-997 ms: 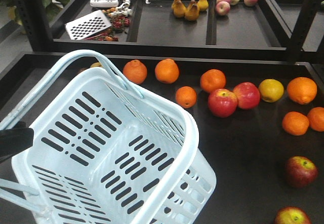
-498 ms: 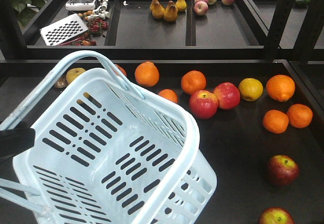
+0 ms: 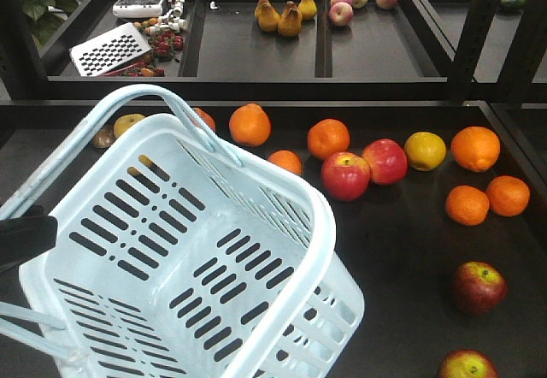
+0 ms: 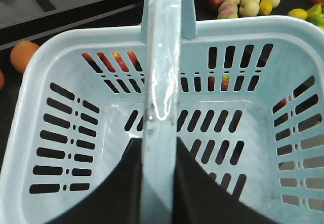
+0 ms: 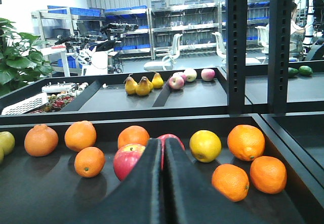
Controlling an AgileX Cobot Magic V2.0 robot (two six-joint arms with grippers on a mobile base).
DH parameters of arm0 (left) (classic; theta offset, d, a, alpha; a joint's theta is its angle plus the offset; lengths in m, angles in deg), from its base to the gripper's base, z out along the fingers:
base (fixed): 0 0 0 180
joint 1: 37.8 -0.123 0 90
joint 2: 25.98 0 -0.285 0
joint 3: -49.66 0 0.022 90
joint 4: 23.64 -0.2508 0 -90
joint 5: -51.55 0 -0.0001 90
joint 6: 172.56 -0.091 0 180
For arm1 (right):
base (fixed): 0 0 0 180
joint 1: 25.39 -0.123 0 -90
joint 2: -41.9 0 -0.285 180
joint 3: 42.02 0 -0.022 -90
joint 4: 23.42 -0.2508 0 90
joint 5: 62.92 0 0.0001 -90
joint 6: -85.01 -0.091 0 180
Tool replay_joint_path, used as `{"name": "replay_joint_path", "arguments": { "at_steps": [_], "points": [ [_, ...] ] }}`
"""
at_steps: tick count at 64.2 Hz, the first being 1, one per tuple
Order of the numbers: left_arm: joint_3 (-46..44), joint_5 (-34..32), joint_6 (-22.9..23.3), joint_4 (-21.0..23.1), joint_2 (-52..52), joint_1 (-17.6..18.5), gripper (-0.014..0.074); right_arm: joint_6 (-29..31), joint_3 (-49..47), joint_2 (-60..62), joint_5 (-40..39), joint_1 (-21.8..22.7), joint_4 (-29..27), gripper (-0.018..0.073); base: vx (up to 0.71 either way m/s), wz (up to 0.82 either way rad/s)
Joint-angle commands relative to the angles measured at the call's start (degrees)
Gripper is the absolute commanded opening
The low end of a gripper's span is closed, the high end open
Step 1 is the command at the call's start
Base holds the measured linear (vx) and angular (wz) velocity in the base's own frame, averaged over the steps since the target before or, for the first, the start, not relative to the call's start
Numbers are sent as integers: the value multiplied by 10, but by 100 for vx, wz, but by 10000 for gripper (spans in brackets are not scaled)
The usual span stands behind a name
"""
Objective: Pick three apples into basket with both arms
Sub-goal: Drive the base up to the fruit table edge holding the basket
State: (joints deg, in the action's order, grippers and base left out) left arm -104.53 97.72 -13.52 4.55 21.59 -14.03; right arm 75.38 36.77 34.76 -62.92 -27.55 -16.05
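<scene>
Black tray [image 5: 45,196] scattered with oranges [image 5: 83,135] and apples [image 5: 127,160], shelving [image 5: 192,16] behind. My left claw [image 4: 158,150] clamps the basket handle [image 4: 159,82]; my right claw [image 5: 163,143] hangs level, closed, empty.

Finds the fruit on the worktop [image 3: 402,250] further left in the front view than a second ago: apples [image 3: 345,175], oranges [image 3: 328,138], near apple [image 3: 479,286], far pears [image 3: 278,19] alike. Brings a yellow-green fruit [image 3: 128,125] further into sight beyond the basket [image 3: 329,224] handle.

Basket [image 3: 214,224] cropped bottom-left; lowest apple [image 3: 466,366] half cut; far red bits [image 3: 162,49], maybe berries, indistinct.
</scene>
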Motion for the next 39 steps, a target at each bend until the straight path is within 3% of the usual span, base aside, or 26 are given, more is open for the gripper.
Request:
{"name": "replay_joint_path", "arguments": {
  "at_steps": [1, 39],
  "points": [
    [-18, -53, 4, 25, -3, 1, -6, 5, 8, 8, -44, 3, 5, -4, 0, 0],
    [-18, -53, 4, 25, -3, 1, -6, 5, 8, 8, -44, 3, 5, -4, 0, 0]
  ]
}}
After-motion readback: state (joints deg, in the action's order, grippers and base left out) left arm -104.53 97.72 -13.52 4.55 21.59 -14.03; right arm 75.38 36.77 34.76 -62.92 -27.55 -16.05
